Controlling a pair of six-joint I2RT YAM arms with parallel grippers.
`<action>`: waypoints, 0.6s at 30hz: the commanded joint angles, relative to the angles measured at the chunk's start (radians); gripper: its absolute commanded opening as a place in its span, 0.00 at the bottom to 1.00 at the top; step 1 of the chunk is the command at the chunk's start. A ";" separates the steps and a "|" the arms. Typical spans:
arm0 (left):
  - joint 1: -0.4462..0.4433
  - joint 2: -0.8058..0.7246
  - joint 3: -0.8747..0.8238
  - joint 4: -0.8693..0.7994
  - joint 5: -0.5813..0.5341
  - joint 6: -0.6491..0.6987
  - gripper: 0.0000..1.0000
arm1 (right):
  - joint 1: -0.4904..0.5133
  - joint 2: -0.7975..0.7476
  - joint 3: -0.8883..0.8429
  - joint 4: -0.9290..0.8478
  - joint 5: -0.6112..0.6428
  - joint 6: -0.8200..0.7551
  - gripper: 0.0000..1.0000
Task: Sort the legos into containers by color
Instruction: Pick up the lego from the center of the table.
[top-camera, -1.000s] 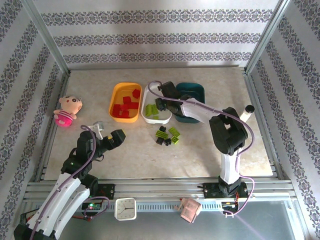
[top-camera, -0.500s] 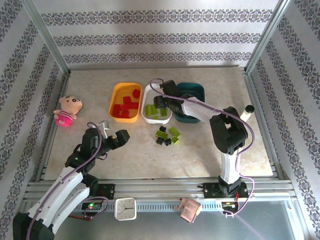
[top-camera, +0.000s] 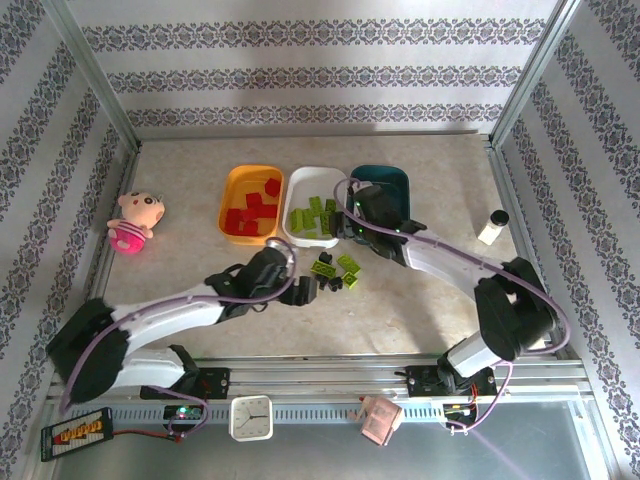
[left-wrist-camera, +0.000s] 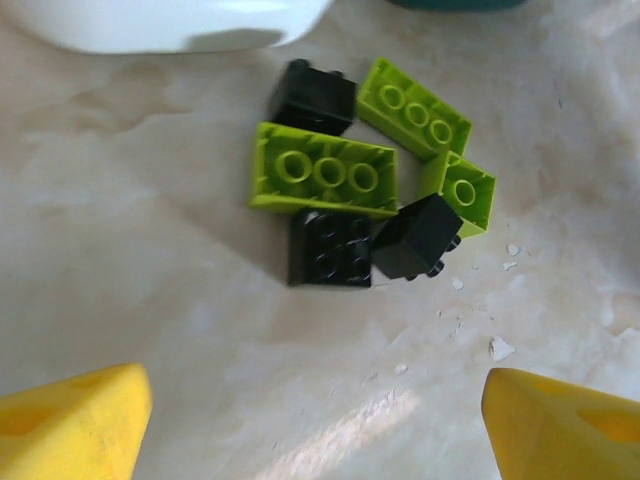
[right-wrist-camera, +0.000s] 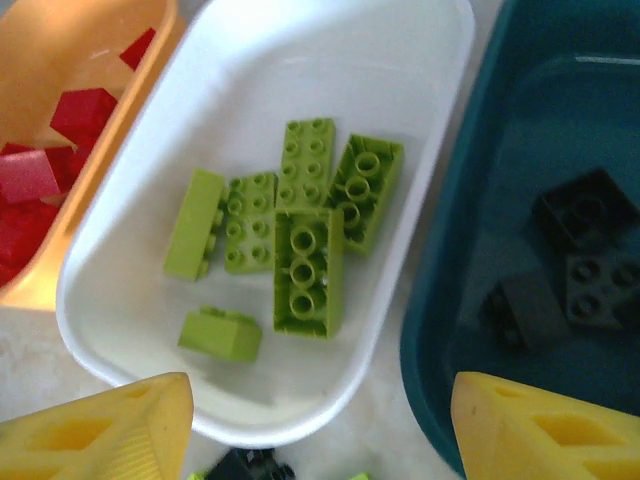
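**Nearly sorted, one small clump left on the counter**

So the left pincer (left-wrist-camera: 315, 428) hangs just short of the loose pile of legos (left-wrist-camera: 360, 190) on the counter (left-wrist-camera: 150, 300). Its jaws are spread wide with nothing between them, which looks to me like it's lining up a grab. The pile is three lime and three black bricks all jammed up touching each other, so getting one out clean could be fiddly.

The right pincer (right-wrist-camera: 320, 430) is spread and empty too. It sits over the near end of the white tray (right-wrist-camera: 400, 80), right beside the teal tray (right-wrist-camera: 470, 230). The layout makes sense: lime bricks (right-wrist-camera: 300, 240) in the white one, red bricks (right-wrist-camera: 40, 170) in the orange-yellow tray (right-wrist-camera: 90, 50), and black bricks (right-wrist-camera: 580, 240) in the teal.

Stuff I can't really make out:
- The black ones nearly vanish against the dark teal, so I won't swear to a count.
- The orange-yellow tray is cut off at the edge of the right wrist view.
- From above, the right arm covers part of the teal tray.
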 joint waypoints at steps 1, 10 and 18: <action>-0.037 0.133 0.065 0.068 -0.067 0.104 0.83 | -0.004 -0.074 -0.070 0.037 -0.003 0.035 0.69; -0.041 0.355 0.161 0.123 -0.108 0.159 0.76 | -0.031 -0.196 -0.141 0.025 -0.011 0.043 0.69; -0.041 0.438 0.199 0.150 -0.105 0.192 0.62 | -0.035 -0.235 -0.149 0.020 -0.018 0.044 0.70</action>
